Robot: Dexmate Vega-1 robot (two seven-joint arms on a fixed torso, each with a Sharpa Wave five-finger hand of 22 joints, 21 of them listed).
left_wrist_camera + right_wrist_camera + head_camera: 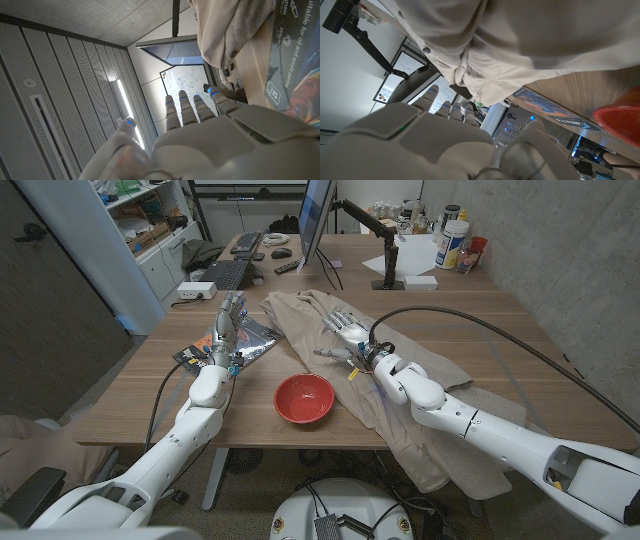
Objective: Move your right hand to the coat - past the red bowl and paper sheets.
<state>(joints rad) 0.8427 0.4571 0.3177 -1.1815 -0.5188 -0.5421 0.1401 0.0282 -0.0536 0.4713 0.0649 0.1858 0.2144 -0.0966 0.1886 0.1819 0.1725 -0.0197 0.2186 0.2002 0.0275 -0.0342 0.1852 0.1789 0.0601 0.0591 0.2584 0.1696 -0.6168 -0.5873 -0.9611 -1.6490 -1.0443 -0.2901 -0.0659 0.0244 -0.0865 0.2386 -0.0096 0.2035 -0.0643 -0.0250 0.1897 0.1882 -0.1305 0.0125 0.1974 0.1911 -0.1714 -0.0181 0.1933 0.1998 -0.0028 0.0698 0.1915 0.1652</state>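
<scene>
Your right hand (346, 330) is over the coat (420, 370), fingers (337, 318) stretched out and apart, grasping nothing; whether the palm actually touches the cloth cannot be told. The coat is a beige spread lying across the table (500, 330) from the middle toward your right, with one end hanging over the near edge. In the right wrist view the coat (530, 45) fills the space ahead of the hand (445, 145), with a button showing on it, and the rim of the red bowl (622, 122) sits off to one side. In the head view the bowl (303, 397) stands on bare wood near the front edge, just beside the coat, between your two arms. The glossy paper sheets (235, 345) lie under your left hand (228, 320), which is held level with fingers pointing forward and apart, holding nothing. The left wrist view shows that hand (200, 135) beside the sheets (295, 60), with the coat (235, 30) beyond
</scene>
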